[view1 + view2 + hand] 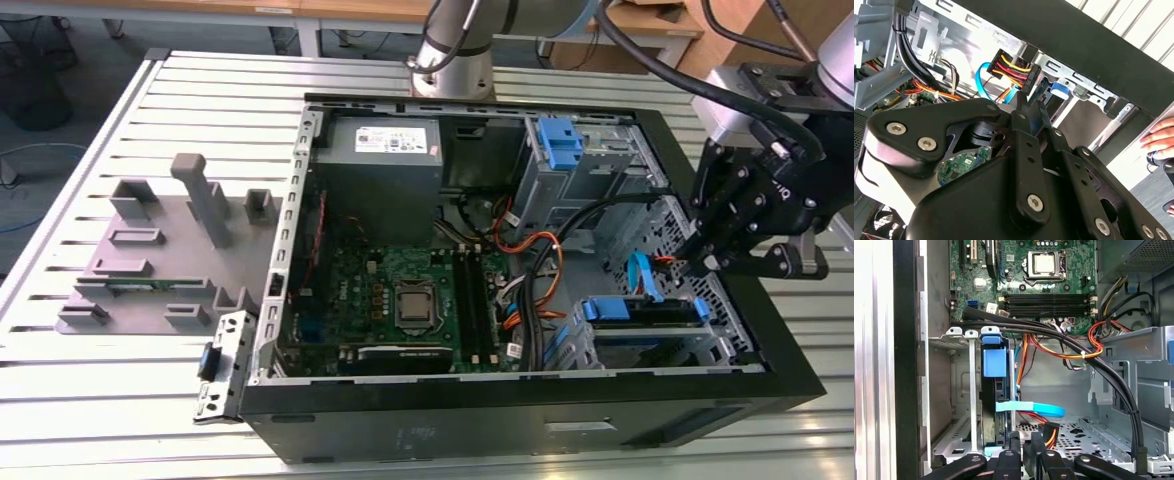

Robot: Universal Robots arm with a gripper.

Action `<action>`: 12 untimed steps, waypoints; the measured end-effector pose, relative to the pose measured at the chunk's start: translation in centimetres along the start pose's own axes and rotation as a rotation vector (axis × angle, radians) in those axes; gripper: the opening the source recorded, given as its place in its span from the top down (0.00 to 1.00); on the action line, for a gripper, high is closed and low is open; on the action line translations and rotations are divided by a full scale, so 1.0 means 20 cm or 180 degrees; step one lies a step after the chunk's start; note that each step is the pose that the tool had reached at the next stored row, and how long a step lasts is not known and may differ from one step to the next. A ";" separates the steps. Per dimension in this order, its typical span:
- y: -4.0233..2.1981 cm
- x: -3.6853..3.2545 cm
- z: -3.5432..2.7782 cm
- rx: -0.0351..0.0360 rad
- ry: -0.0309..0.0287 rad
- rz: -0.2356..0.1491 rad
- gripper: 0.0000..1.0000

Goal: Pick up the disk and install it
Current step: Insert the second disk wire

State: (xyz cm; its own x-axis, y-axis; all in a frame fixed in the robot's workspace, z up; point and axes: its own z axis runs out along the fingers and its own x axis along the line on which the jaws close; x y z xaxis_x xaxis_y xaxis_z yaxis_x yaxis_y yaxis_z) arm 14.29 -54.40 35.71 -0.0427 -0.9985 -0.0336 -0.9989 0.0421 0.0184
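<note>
**With the disk standing in its bay, the gripper hangs just beside it**

Because the disk [990,402] is a metal-cased drive in a plastic frame, it probably handles as a stiff, fairly heavy slab for its size. It should not flex. It is fragile, though: the circuit side and the connector end will not take knocks or squeezing. The smooth flat faces could slip. The safer hold looks to be across the two long edges, or by the blue frame, whose tab shows at the near end in the first wrist view.

In the exterior view the disk [638,308] lies in the drive cage at the corner of the case [534,425], on that view's right. Light blue and orange cables run beside it.

The gripper [703,262] hovers over that cage. In the first wrist view the gripper [1025,444] is just beside the disk's lower end, apart from it. In the second wrist view the fingers [1021,112] are drawn close together, with a thin slit between them and nothing seen in it.
</note>
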 end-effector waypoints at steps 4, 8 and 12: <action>-0.006 -0.010 0.004 0.0000 0.0000 0.0000 0.76; -0.012 -0.018 0.009 0.0000 0.0000 0.0000 0.76; -0.033 -0.023 0.017 0.0000 0.0000 0.0000 0.76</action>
State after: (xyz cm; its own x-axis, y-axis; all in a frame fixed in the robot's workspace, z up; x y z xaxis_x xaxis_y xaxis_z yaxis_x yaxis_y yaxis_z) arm 14.96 -53.96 35.37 -0.0426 -0.9985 -0.0336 -0.9989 0.0420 0.0184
